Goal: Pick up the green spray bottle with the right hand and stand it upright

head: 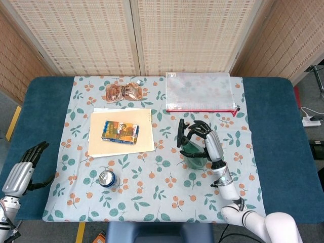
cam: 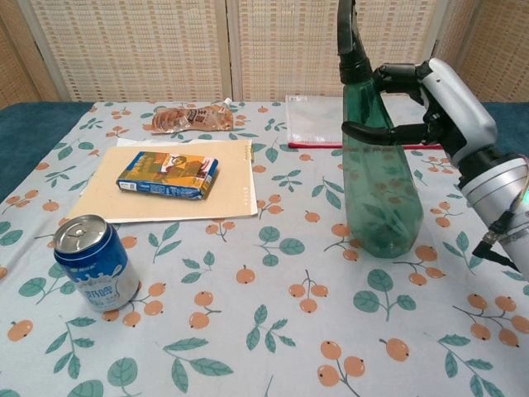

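Your right hand (cam: 438,103) wraps its fingers (cam: 372,131) around the upper body of the green spray bottle (cam: 376,178), which is held at a tilt, right of the centre and near the zip pouch (head: 198,92). The hand is still moving it; what remains, by appearances, is standing it upright. Your left hand (head: 23,169) idles at the near left edge, fingers loosely apart, holding nothing.

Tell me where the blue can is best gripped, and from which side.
Grip the can around the middle of its round wall, coming in from the side; it stands upright near the front left of the cloth, so a wrap would probably hold. The left hand hangs open off that edge and looks closest; the right hand holds the bottle.
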You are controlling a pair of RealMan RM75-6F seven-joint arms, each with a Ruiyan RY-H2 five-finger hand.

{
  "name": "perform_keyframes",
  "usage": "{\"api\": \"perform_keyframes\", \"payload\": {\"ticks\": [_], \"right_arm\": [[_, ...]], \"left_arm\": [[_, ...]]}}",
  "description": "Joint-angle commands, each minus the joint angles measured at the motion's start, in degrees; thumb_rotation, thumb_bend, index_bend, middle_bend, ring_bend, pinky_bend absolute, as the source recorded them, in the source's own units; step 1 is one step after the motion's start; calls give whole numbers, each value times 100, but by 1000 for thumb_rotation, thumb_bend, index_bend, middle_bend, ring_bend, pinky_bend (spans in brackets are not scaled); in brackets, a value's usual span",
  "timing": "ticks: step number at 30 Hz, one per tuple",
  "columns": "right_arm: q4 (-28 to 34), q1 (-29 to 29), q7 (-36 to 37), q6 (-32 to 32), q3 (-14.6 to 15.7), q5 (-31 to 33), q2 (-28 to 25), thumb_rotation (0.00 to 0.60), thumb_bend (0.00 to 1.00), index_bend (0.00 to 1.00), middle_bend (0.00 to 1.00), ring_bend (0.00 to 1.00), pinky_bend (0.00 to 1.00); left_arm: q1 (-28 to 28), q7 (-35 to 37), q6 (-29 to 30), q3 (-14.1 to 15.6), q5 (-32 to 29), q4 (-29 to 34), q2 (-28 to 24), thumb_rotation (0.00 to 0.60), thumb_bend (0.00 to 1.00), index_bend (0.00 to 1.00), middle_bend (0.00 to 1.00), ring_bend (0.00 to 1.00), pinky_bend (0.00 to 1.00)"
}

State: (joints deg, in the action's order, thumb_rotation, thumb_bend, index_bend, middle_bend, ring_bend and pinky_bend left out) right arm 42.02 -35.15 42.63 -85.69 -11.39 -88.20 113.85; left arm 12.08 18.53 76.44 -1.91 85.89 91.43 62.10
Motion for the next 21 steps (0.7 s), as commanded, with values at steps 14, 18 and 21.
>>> {"api": "perform_keyframes", "payload": {"ticks": [14, 18, 21], "right_arm": [[443, 374, -248, -148, 179, -15, -323, 600, 0, 736, 669, 337, 220], [571, 456, -343, -199, 200, -19, -393, 600, 0, 738, 669, 337, 220], [603, 476, -365, -212, 205, -19, -409, 600, 0, 738, 669, 337, 218]], "left_arm": [[-15, -53, 32, 19, 23, 32, -7, 600, 249, 0, 0, 0, 0], [-16, -55, 38, 14, 18, 27, -1, 600, 249, 0, 0, 0, 0], [-17, -55, 40, 15, 19, 27, -1, 600, 249, 0, 0, 0, 0]]}}
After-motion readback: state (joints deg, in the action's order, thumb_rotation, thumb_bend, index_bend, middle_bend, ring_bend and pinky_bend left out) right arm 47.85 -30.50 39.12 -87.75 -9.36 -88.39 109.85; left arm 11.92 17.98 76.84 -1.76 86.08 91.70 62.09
